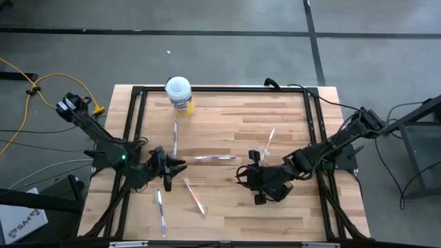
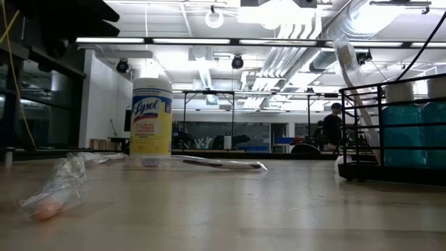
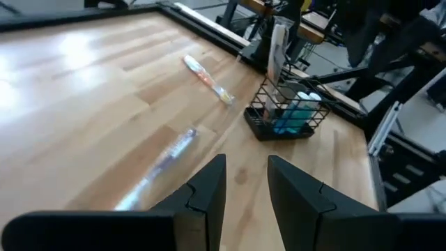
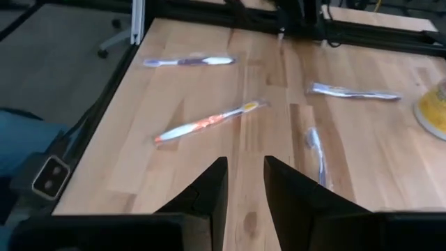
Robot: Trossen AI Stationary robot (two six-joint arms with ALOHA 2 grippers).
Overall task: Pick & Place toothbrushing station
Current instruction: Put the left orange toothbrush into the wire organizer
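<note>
The toothbrushing station (image 3: pixel 286 115) is a small black wire holder with blue items in it, and a wrapped toothbrush (image 3: pixel 277 49) stands upright in it. It rests by its base on the wooden table. It also shows right of centre in the high view (image 1: pixel 257 158) and at the right of the low view (image 2: pixel 390 132). My right gripper (image 1: pixel 242 172) is open and empty just on the near side of the station, pointing toward the table's left; its wrist view (image 4: pixel 244 164) does not show the station. My left gripper (image 1: pixel 180 165) is open and empty left of centre, pointing toward the station (image 3: pixel 245 164).
Several wrapped toothbrushes lie loose on the table: one (image 1: pixel 175 138), another (image 1: pixel 215 158), a third (image 1: pixel 194 196) and one more near the front edge (image 1: pixel 160 210). A white-lidded yellow canister (image 1: pixel 180 95) stands at the far edge. A black frame (image 1: pixel 220 89) borders the table.
</note>
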